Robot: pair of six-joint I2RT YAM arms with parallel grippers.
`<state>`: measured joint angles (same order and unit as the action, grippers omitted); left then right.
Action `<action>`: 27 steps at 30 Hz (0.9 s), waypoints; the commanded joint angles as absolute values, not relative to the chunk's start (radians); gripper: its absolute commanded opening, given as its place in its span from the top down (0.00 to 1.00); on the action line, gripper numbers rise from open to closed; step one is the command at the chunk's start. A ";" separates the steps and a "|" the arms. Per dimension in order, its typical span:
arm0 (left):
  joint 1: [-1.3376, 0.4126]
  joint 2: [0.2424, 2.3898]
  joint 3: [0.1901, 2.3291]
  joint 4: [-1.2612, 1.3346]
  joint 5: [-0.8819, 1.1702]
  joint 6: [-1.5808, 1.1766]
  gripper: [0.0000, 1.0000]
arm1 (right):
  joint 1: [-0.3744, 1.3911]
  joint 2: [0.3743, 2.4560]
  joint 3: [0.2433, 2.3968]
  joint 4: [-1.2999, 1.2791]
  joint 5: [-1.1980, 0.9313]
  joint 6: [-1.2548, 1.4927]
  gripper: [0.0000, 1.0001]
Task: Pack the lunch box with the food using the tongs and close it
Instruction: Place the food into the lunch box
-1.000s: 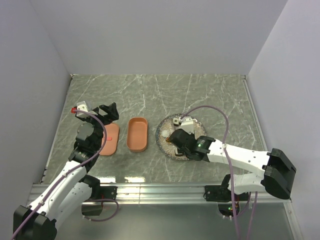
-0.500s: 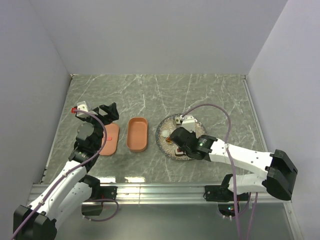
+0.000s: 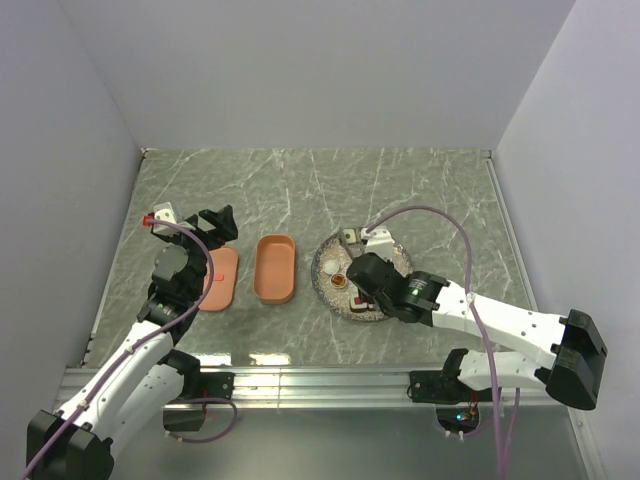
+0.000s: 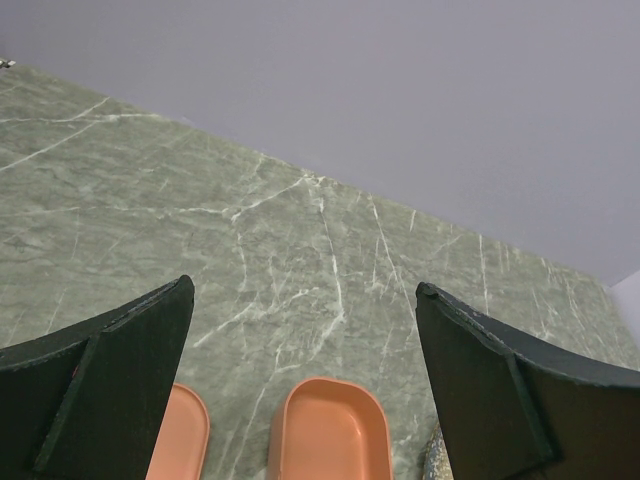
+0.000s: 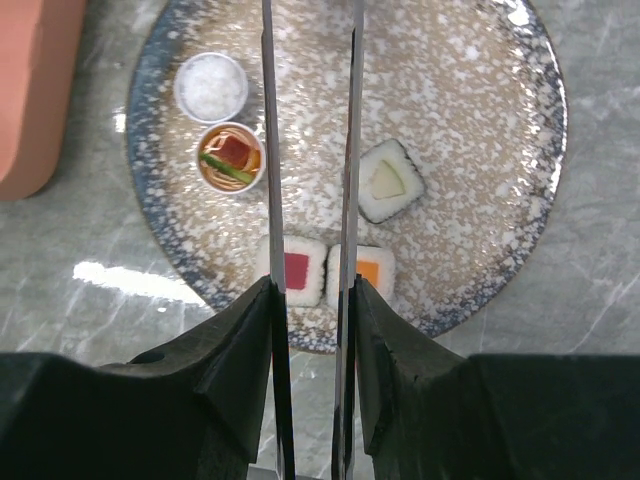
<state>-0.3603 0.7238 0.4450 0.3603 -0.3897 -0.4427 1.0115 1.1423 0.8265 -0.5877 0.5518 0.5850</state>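
Right wrist view, right tool (image 5: 312,295) clamping tongs (image 5: 352,150) above food (image 5: 390,180), left tool (image 4: 302,290) spread wide near lunch box (image 4: 330,435)

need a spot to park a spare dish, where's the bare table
Widest bare table is the far stretch between the back wall and the row of lid, lunch box and plate. More lies right of the plate, toward the side wall. Crowded: that row, gaps narrow, left pincer open by the lid, right pincer holding tongs over the plate.
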 commanded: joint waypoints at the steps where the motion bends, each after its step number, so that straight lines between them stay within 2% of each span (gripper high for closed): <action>1: -0.356 0.733 0.445 0.393 -0.385 -0.451 0.01 | 1.043 1.127 0.900 -0.549 0.557 0.546 0.66; 13: -0.356 0.761 0.456 0.390 -0.396 -0.448 0.01 | 1.175 1.218 0.992 -0.495 0.502 0.471 0.67; 27: -0.356 0.765 0.460 0.382 -0.402 -0.445 0.01 | 1.213 1.365 1.091 -0.454 0.456 0.423 0.68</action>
<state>-0.3603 0.7757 0.4450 0.3580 -0.3908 -0.4423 1.2049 1.3548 1.0290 -0.5129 0.4438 0.4461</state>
